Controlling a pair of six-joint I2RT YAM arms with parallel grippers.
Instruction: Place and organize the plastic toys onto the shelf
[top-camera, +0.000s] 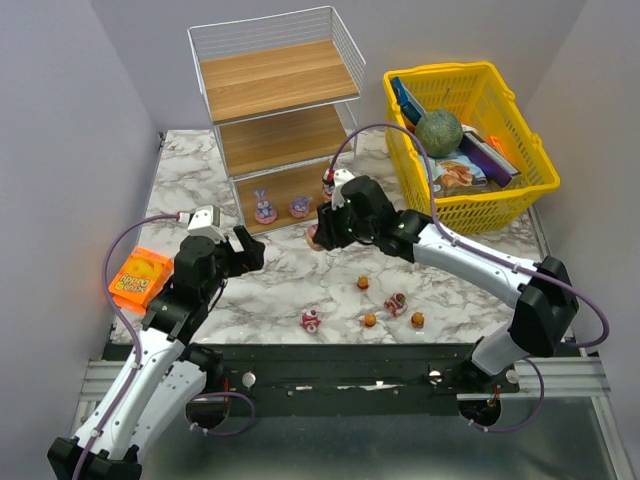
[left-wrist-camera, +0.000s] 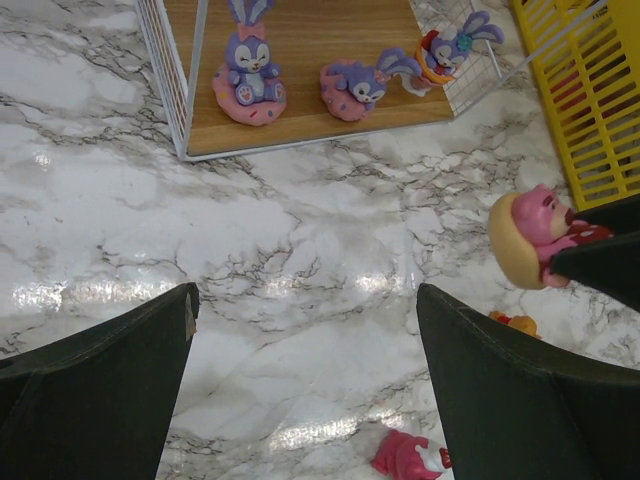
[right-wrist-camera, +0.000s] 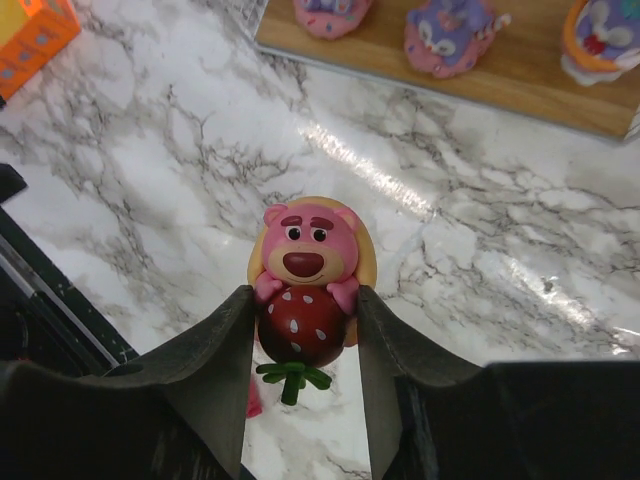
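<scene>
Right claw (right-wrist-camera: 305, 297) is clamped on a pink bear toy (right-wrist-camera: 303, 250) that's hugging a strawberry. Both fingers (right-wrist-camera: 225, 340) press on the strawberry's sides, so the claw is only as wide as the toy. The bear faces the wrist camera, and there's a tan disc behind its head. It's held off the marble table (top-camera: 280, 280), just in front of the shelf (top-camera: 280, 75), near the right end of the bottom board.

Left claw (left-wrist-camera: 305, 300) is spread wide with nothing between its fingers. It hovers over bare marble in front of the shelf too, more toward the left front corner. From its camera you can see the bear off to the right, apart from it.

On the shelf's bottom board sit three purple bunny toys. One upright bunny (left-wrist-camera: 248, 70) is toward the left. A second bunny (left-wrist-camera: 355, 88) on a pink base is just beside it, and a third bunny (left-wrist-camera: 448, 48) with an orange ring is at the right end by the wire side.

Well in front of the shelf, closer to the arm bases, loose ones are scattered on the table: two red-pink toys (top-camera: 311, 319) and three little orange toys (top-camera: 370, 320).

Right of the shelf is a yellow basket (top-camera: 520, 185) with a green ball (top-camera: 438, 131) in it. Off to the shelf's left front, at the table edge, lies an orange packet (top-camera: 138, 277).
</scene>
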